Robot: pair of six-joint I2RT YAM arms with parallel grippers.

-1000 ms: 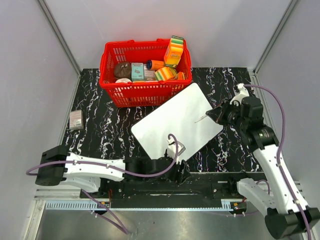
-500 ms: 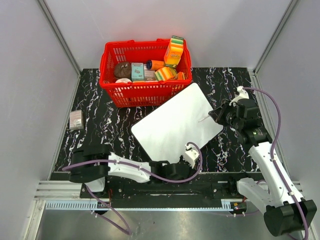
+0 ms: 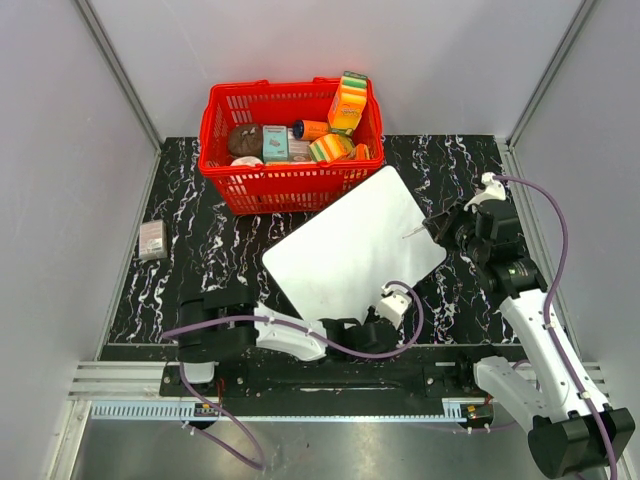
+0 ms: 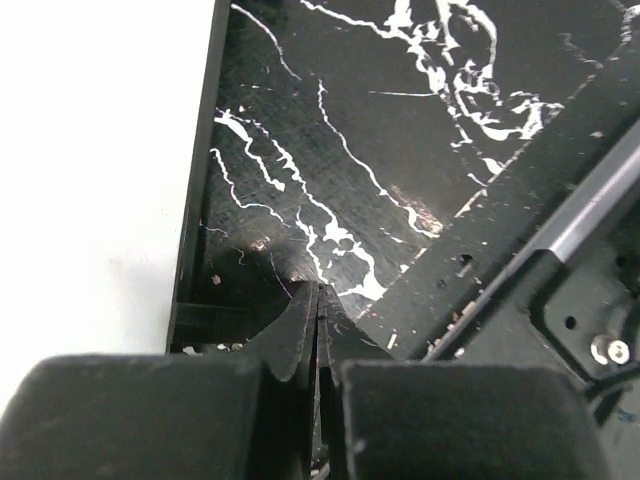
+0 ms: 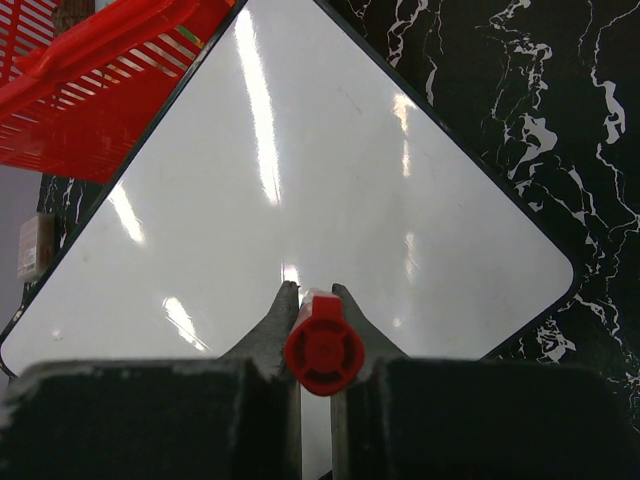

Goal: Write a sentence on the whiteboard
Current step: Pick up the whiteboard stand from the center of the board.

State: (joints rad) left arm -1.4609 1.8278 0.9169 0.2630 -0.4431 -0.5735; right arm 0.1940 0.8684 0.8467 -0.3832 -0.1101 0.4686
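Note:
The whiteboard (image 3: 350,245) lies tilted like a diamond in the middle of the black marbled table, its face plain white with glare (image 5: 300,180). No sentence is in view on it. My right gripper (image 3: 432,228) hovers at the board's right edge, shut on a red marker (image 5: 323,345) that points toward the board (image 3: 413,233). In the right wrist view the marker's red end sits between the fingertips of the right gripper (image 5: 313,290). My left gripper (image 3: 380,318) is low by the board's near right edge, shut and empty (image 4: 318,290), with the board's edge (image 4: 90,170) just to its left.
A red basket (image 3: 290,185) full of small packages stands at the back, touching the board's far corner (image 5: 90,60). A small grey box (image 3: 152,240) lies at the left edge of the table. The metal mounting rail (image 4: 560,230) runs along the near edge, close to the left gripper.
The left arm swung right along the near edge to the board's near right side, and its gripper went from open to shut. The right gripper with the marker drifted slightly right.

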